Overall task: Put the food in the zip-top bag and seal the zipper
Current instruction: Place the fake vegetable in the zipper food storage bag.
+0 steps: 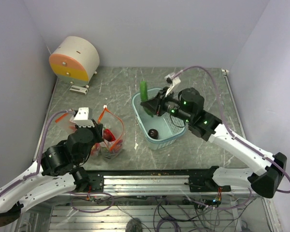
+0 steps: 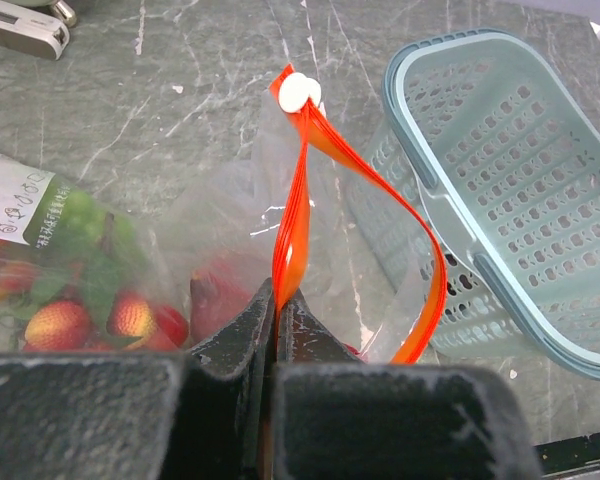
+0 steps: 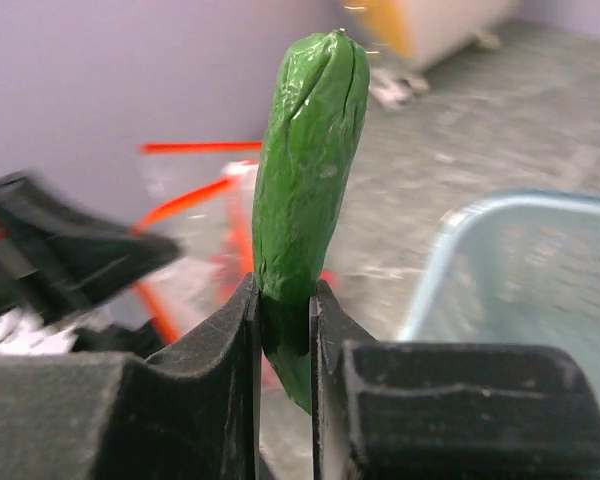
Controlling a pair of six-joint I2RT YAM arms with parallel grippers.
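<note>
Green food (image 3: pixel 308 160): 1 long green toy veggie. It stands up between the fingers of the right claw (image 3: pixel 283 310), and most of it pokes out past the tips.
Right claw: squeezed tight on the green food. In the top view it is by the far left rim of the basket (image 1: pixel 171 140).
Left claw (image 2: pixel 277 305): pinched tight on the zipper (image 2: pixel 291 220), well above the table (image 1: pixel 111 87).
Zipper: orange-red. 1 side runs straight out from the left claw's tips to a white slider (image 2: pixel 300 92). The other side bends out to the claw's right, so the mouth gapes.
Zip-top bag (image 2: pixel 220 215): clear and floppy. It hangs down from the left claw.
Food in the bag (image 2: pixel 60 320): red, orange and green bits, seen through the plastic, left of the left claw.
Basket: light blue with holes, just right of the left claw and with a gap between it and the bag.
Dark red piece (image 1: pixel 153 133): 1 small bit alone in the basket, on the side nearer the arm bases from the right claw.
</note>
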